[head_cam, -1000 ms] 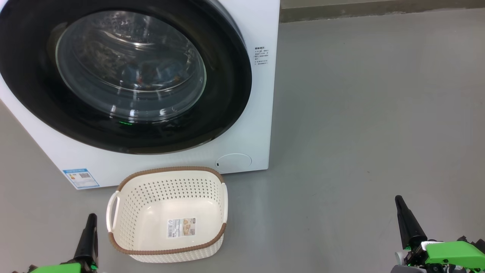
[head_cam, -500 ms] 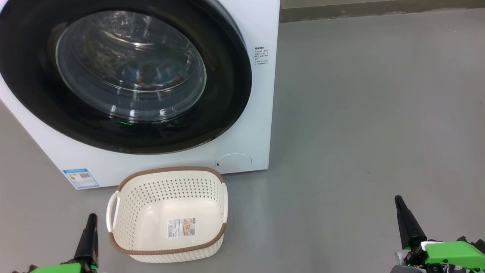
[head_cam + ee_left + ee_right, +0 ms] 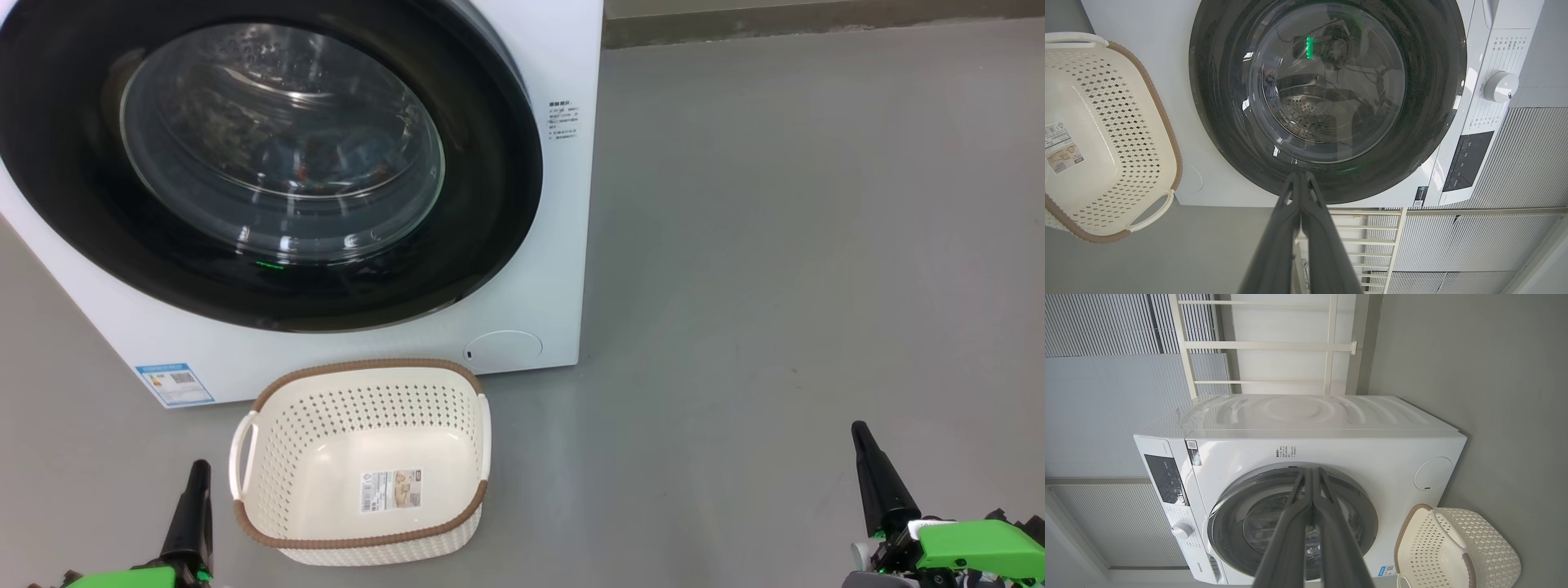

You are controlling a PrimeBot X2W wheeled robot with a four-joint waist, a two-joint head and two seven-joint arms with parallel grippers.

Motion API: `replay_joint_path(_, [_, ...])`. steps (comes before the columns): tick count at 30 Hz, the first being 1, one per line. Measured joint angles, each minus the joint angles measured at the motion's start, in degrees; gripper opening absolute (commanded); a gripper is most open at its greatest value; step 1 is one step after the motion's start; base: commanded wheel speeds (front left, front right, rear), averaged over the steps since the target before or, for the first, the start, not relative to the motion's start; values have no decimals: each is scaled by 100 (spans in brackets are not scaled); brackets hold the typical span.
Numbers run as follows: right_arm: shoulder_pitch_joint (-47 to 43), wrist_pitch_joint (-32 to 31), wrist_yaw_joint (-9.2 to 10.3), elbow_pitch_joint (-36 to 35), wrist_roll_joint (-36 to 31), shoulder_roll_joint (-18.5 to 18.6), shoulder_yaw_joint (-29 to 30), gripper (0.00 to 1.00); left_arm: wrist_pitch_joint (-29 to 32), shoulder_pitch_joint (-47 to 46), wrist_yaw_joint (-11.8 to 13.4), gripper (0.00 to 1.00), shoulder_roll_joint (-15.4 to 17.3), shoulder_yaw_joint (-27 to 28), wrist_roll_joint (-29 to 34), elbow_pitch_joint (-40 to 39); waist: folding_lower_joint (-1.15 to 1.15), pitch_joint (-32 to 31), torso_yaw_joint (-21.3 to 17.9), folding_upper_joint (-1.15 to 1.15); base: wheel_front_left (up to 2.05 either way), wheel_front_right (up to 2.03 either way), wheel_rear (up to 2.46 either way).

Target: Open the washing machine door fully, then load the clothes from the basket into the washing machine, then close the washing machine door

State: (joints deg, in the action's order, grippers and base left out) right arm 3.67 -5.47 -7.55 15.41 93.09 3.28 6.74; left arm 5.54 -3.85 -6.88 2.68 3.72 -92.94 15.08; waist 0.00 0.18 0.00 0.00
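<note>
The white washing machine (image 3: pixel 563 245) stands at the upper left, and its door (image 3: pixel 490 163), a black ring around bulging glass, lies flush against the front. Bluish clothes (image 3: pixel 343 159) with orange marks show dimly through the glass, inside the drum. In front of the machine the cream basket (image 3: pixel 363 363) sits on the floor, with a paper label on its bottom. My left gripper (image 3: pixel 196 469) is shut just left of the basket. My right gripper (image 3: pixel 859 433) is shut far to the right. In the wrist views each gripper's fingers (image 3: pixel 1300 175) (image 3: pixel 1312 471) meet and point at the door (image 3: pixel 1429 81).
Grey floor (image 3: pixel 775 286) stretches right of the machine to a wall base (image 3: pixel 816 20). The round filter cover (image 3: pixel 504 346) is just behind the basket. A control dial (image 3: pixel 1500 86) sits on the panel. White rails (image 3: pixel 1265 345) and ribbed panels stand beside the machine.
</note>
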Motion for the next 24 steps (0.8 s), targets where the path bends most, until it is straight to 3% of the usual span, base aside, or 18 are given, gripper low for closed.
replay_joint_path(24, [0,-8,0,0,-16,-16,27,0,2,-2,0,0,-7,23,1,1,0,0,0,0,0,0,0])
